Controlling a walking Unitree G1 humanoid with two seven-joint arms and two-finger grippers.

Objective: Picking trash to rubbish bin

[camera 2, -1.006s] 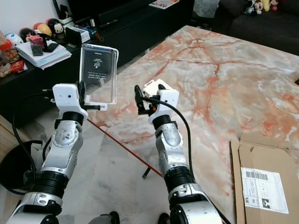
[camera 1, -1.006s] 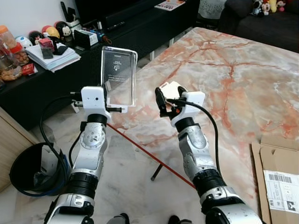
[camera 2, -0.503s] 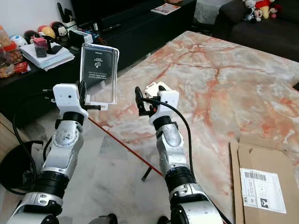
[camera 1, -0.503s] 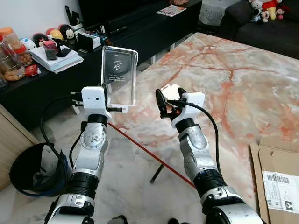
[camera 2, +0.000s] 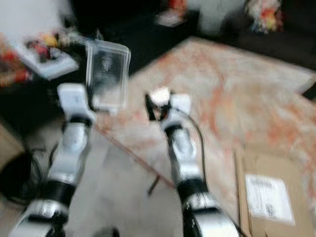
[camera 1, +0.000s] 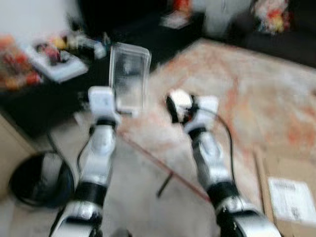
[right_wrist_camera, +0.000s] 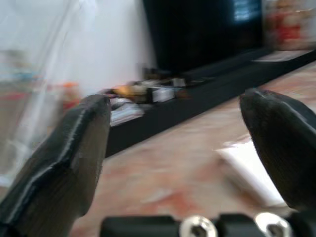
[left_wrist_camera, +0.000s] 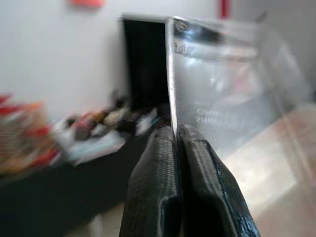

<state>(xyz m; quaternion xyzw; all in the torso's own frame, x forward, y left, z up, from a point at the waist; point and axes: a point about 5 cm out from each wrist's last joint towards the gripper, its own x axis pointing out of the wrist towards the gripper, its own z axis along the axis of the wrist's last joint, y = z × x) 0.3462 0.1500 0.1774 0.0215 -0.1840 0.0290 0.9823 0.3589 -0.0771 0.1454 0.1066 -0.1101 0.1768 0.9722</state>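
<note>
The head views are blurred by motion. My left gripper [camera 1: 118,108] is raised in front of me and shut on the lower edge of a clear plastic package [camera 1: 129,76], which stands upright; the left wrist view shows the fingers [left_wrist_camera: 163,163] pressed together on that package [left_wrist_camera: 222,84]. My right gripper [camera 1: 180,106] is held up over the near corner of the marble table [camera 1: 256,98], its fingers [right_wrist_camera: 74,153] spread wide apart and open. A white scrap [right_wrist_camera: 247,170] shows beyond them, and I cannot tell whether it touches them. A black rubbish bin [camera 1: 34,177] stands on the floor at lower left.
A flat cardboard sheet [camera 1: 291,192] with a label lies on the table at the right. A low dark cabinet [camera 1: 49,64] with colourful clutter runs along the left. A red-edged table rim and a thin leg [camera 1: 165,182] cross the floor between my arms.
The whole picture has turned blurry and shifted a little, so the camera is moving. Both arms keep the same pose, the left still gripping the clear package.
</note>
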